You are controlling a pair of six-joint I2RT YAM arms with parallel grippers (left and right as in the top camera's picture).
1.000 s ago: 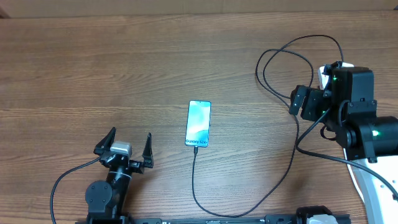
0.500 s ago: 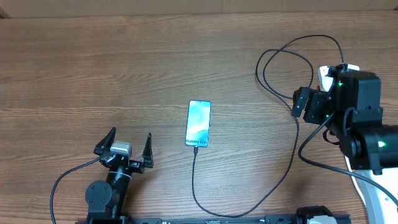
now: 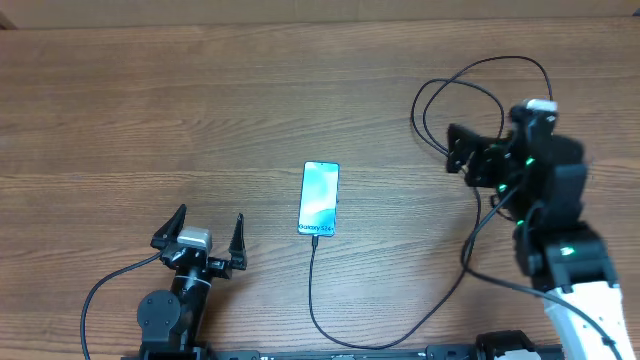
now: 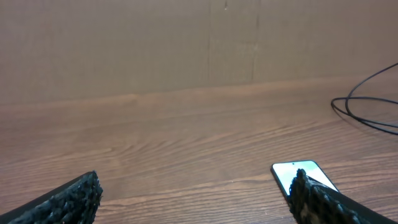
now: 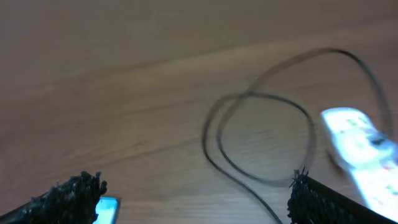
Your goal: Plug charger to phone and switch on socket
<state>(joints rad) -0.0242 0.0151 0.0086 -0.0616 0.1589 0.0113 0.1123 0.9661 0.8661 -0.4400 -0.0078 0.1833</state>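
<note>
The phone lies flat at mid-table with its screen lit; it also shows in the left wrist view and as a corner in the right wrist view. The charger cable meets the phone's bottom edge, curves along the front and runs up into loops at the right. The socket is a blurred white strip at the right; in the overhead only its end shows past my right arm. My right gripper is open and empty, over the cable loops. My left gripper is open and empty, left of the phone.
A brown cardboard wall stands along the table's far edge. The cable loops lie on the wood at the far right. My right arm's white link fills the front right corner.
My right arm has swung left from over the socket toward the cable loops, its gripper now pointing toward the table's far side. The left arm, phone and cable have not moved.
</note>
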